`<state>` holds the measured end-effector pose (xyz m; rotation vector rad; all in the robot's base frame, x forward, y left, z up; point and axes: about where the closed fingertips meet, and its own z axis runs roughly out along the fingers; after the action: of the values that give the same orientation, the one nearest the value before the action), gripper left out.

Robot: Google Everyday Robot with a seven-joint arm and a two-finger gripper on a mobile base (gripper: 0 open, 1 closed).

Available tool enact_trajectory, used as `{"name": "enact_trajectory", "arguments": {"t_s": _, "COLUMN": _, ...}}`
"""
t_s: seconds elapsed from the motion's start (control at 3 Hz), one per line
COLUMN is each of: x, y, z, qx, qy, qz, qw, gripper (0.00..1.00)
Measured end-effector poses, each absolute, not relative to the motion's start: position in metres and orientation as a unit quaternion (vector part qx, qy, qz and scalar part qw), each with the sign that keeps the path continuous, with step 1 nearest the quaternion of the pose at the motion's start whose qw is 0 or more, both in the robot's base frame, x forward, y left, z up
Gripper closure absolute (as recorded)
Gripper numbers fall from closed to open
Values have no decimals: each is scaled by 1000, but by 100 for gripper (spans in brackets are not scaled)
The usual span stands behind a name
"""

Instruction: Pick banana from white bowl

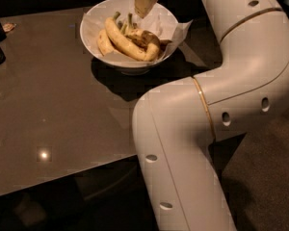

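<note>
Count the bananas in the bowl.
3: a long banana across the middle, a pale banana at left, a speckled banana at right; more may hide beneath. The gripper hovers over the white bowl.

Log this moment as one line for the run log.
gripper: above white bowl | banana: lying in bowl, not yet lifted | bowl: on table
</note>
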<state>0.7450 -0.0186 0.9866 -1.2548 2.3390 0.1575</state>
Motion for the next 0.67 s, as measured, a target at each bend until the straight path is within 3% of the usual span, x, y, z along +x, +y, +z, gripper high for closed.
{"name": "enact_trajectory", "arguments": {"t_s": 0.67, "x": 745, "y": -19, "z": 987, "qx": -458, "qy": 854, "qz": 58, "qw": 239, "gripper": 35}}
